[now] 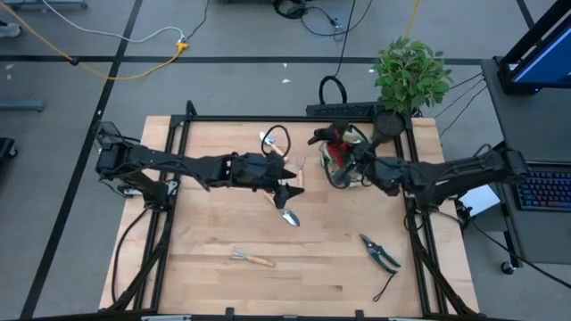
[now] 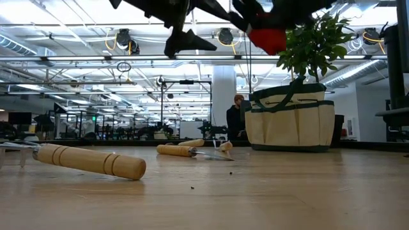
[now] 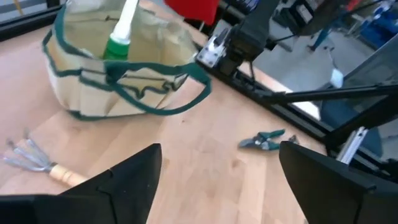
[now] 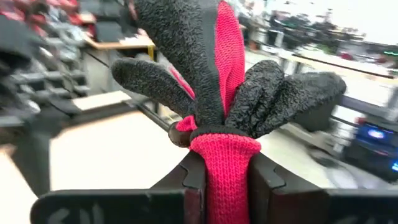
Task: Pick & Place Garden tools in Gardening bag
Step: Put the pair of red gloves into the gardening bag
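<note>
The beige gardening bag [image 3: 118, 68] with dark green trim stands at the table's far right [image 1: 350, 169]; a green-and-white item [image 3: 119, 36] sticks up out of it. My right gripper [image 1: 343, 153] is shut on the red-black glove [image 4: 211, 68] above the bag. My left gripper [image 1: 287, 191] is open and empty, above a metal trowel [image 1: 289, 216] that lies on the table. A wooden-handled rake [image 1: 252, 259] and pruning shears [image 1: 381, 252] lie near the front edge. My right gripper pinches the glove's red knit cuff [image 4: 225, 163] between its two fingers. The glove's black fingers [image 4: 273, 93] splay out beyond the fingertips. The glove [image 2: 268, 35] is lifted clear, above the bag [image 2: 291, 121].
A leafy potted plant [image 1: 410, 71] stands at the far right corner behind the bag. A cable loop [image 1: 277, 141] on my left arm sticks out above the far middle and a thin black cord [image 1: 385, 287] lies near the front right. Bare wood lies at the front left.
</note>
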Controlling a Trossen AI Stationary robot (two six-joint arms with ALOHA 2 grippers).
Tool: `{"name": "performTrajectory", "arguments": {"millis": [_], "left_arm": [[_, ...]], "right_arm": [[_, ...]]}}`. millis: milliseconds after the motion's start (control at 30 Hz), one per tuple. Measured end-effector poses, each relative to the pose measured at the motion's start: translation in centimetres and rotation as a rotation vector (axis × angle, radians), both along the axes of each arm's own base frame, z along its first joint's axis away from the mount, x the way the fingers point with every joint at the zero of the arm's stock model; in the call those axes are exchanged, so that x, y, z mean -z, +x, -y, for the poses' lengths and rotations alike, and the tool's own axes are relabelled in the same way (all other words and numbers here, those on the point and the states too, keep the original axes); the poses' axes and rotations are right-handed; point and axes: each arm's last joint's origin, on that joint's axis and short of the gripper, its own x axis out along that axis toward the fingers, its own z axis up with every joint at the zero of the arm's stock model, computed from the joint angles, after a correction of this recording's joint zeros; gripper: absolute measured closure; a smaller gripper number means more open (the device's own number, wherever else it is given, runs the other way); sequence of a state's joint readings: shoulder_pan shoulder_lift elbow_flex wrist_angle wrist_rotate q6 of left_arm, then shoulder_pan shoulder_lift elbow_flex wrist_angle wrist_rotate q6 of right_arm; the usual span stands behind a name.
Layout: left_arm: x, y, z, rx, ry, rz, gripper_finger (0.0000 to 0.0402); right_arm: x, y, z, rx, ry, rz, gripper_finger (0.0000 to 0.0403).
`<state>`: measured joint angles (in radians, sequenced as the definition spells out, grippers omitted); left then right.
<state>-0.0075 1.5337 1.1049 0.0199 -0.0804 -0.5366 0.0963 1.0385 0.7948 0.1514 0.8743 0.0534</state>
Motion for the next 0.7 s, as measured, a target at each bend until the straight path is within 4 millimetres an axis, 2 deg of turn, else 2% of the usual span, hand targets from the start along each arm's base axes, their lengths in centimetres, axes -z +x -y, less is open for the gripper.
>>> {"name": "performTrajectory", "arguments": {"millis": [267,700], "left_arm": [[0.1,0.0,-0.3,-0.012,0.014,-0.014,0.0066],[0.2,-0.1,-0.3,-0.013,0.014,-0.027,0.0066]], "right_arm": [[4.1,-1.6,1.5,0.095,0.061,-0.047,0.0357],[7.6,-3.9,2.6,0.161,0.114,-0.045,0.0357]]}}
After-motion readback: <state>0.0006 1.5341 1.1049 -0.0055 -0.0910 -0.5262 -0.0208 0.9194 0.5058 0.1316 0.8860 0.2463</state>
